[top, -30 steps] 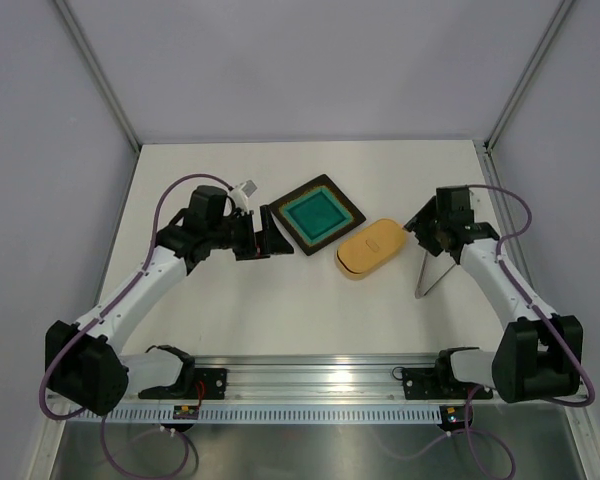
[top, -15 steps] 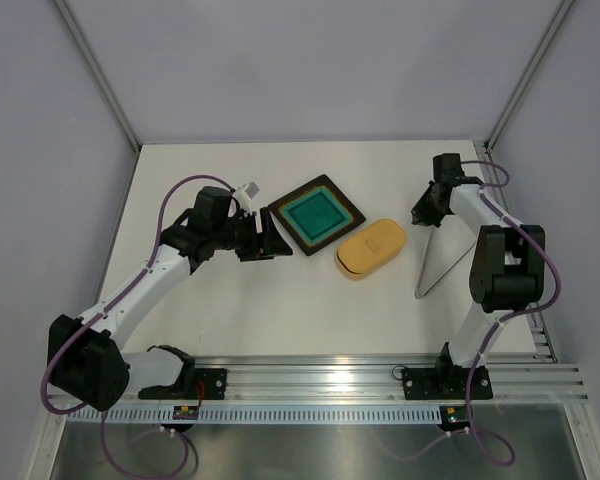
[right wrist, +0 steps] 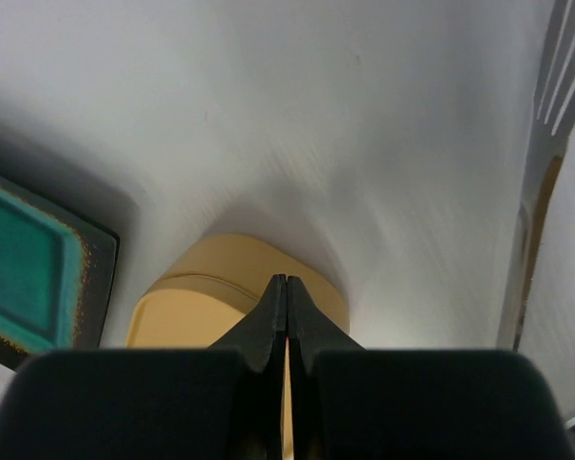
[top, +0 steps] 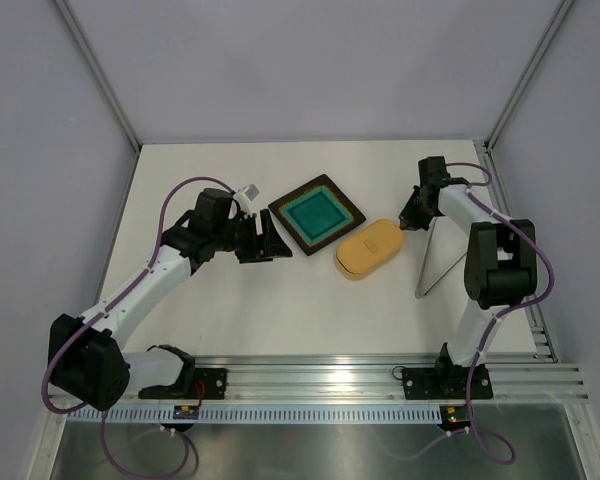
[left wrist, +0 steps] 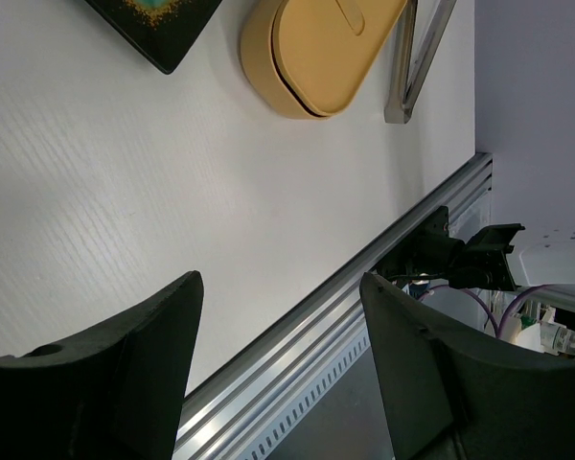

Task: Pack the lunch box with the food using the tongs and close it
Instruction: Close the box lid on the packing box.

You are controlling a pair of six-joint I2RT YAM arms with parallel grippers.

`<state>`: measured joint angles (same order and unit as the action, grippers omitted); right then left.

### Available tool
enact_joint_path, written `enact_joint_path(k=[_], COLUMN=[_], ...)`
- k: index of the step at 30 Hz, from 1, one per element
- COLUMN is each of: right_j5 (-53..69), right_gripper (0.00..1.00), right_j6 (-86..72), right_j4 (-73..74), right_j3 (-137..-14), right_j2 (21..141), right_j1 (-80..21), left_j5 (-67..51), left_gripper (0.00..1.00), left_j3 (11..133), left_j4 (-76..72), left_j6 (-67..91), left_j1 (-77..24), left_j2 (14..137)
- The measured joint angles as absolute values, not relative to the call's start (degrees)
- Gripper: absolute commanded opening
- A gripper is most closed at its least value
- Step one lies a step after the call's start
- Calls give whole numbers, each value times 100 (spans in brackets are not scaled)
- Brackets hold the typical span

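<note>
The lunch box lies on the white bench, right of the middle, with its lid on top. It sits slantwise, one rounded end toward the far right. Just beside it on the left is a square teal plate with a dark rim, close to the box; whether the two touch I cannot tell. To the box's right the tongs lie flat on the bench in a narrow V, joined end nearest the arms' bases.

The right gripper is at the box's far right end with its fingers pressed together and nothing between them. Whether they touch the lid I cannot tell. The left gripper is just left of the plate, fingers apart and holding nothing.
</note>
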<state>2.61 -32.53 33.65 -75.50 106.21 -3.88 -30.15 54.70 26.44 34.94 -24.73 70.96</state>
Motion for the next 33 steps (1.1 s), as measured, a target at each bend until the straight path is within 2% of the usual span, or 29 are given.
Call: enact_joint_path(k=[33], right_j5=[399], right_gripper=[0], right_j6=[-3234], right_j4=[3162], right_j3=[-6973], right_j2=[10569], right_j1=[-934], left_j5=[-3000], left_gripper=[70], left_j3=[5190], left_j4=[2519], left_j6=[3496], left_j1=[-2504], left_j2=[7181])
